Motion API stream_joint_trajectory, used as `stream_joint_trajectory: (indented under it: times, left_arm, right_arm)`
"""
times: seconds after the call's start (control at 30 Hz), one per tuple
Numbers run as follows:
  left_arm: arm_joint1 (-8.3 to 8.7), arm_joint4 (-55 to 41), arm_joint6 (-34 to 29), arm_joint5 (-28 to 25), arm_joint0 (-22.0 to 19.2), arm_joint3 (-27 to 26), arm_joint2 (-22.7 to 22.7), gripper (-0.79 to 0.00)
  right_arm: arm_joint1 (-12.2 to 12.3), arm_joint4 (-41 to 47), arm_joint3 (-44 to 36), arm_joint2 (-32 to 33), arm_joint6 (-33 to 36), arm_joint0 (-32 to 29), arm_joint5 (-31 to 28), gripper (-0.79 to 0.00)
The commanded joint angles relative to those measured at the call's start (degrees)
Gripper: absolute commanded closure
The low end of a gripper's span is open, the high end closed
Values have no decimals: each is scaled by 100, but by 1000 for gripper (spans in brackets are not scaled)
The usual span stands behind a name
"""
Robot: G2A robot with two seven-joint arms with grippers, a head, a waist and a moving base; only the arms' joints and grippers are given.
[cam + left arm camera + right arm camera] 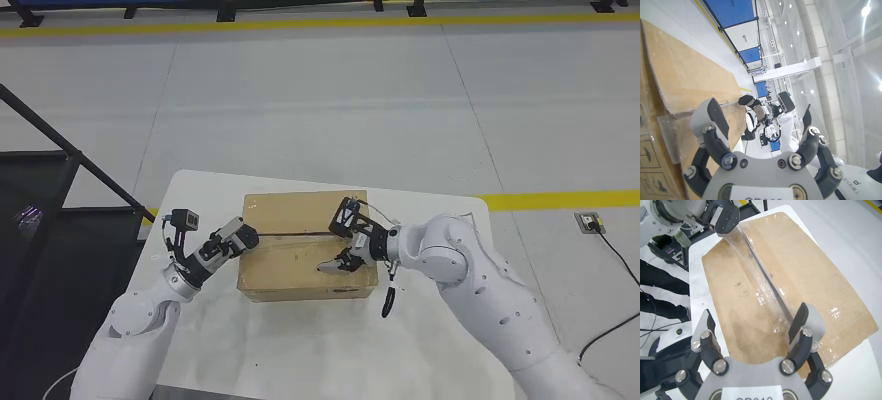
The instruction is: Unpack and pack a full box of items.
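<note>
Cardboard box (300, 265) square in the middle of the white worktop (300, 345), flaps down, and clear tape (761, 287) runs shiny along the centre seam from one end to the other. Left jaws are at the box's left end, right where that tape folds over the edge. They're spread wide with nothing between them, one black pad (717, 117) close up against the taped corner and its partner out in open air, away from the cardboard. Whether that pad actually touches the tape, I can't tell. Over at the other end, right jaws hover above the top of the box near the seam's right end, also wide open and holding nothing. One fingertip (802, 318) hangs over the taped seam, the other sits out toward the box's near edge, so the near flap lies between them. Pen scribbles (742, 289) show on that near flap, just beside the tape. Printed handling symbols (649, 159) mark one side of the box, near the left jaws.
</note>
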Motion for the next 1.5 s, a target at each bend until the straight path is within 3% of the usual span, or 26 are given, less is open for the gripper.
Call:
stream_joint_trajectory:
  times: [0.0,0.13,0.43,0.6,0.67,0.73,0.87,0.93,1.2,1.3,1.47]
  left_arm:
    - [4,9,6,-11,23,-24,-17,-785]
    - [18,11,35,-72,118,-144,-85,-785]
    - [93,-212,-109,-171,609,-740,-477,-785]
    - [119,414,548,-237,895,-1029,-705,-785]
    - [117,630,861,-307,1025,-1140,-770,-785]
    - [119,700,986,-352,1138,-1202,-817,-785]
    - [127,893,1218,-392,1262,-1235,-922,-785]
    - [127,1004,1323,-348,1283,-1196,-940,-785]
    - [92,1041,1432,67,865,-399,-723,-785]
    - [68,1019,1354,87,650,-44,-568,-785]
    - [33,1017,1202,-14,415,298,-357,-785]
  right_arm:
    - [-16,469,201,40,-9,33,-49,-785]
    - [-50,1364,542,120,45,105,-96,-785]
    - [-50,1364,542,120,45,105,-96,-785]
    - [-75,1611,342,136,-158,13,189,-785]
    - [-95,2219,355,225,-315,-49,143,-785]
    - [-123,3554,460,357,-284,-160,-49,-785]
    - [-125,5096,739,450,644,-44,164,-785]
    - [-128,5543,811,421,1244,88,401,-785]
    - [-128,5543,811,421,1244,88,401,-785]
    - [-148,5445,763,315,1121,18,1039,-785]
    - [-206,5900,1099,185,1595,193,2114,-785]
